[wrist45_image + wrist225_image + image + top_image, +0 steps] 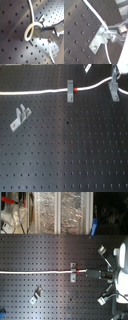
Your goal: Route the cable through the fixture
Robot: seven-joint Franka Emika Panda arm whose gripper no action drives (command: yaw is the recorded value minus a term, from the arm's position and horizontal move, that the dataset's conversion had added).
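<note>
First exterior view: the white cable (40, 90) runs across the far side of the black perforated desk (70, 154), passing the middle bracket (70, 91); its red tape band (75, 87) sits just beside that bracket. A second bracket (20, 117) lies apart, a third bracket (114, 86) stands at the first exterior view's right.

Second exterior view: cable (35, 271) straight into the bracket (73, 272); the robot arm (121, 267) is at the second exterior view's right.

First wrist view: cable runs across a metal fixture (41, 22).

Second wrist view: cable (99, 17) crosses the fixture (99, 40).

Claw: cannot tell whether spread or pressed together.
</note>
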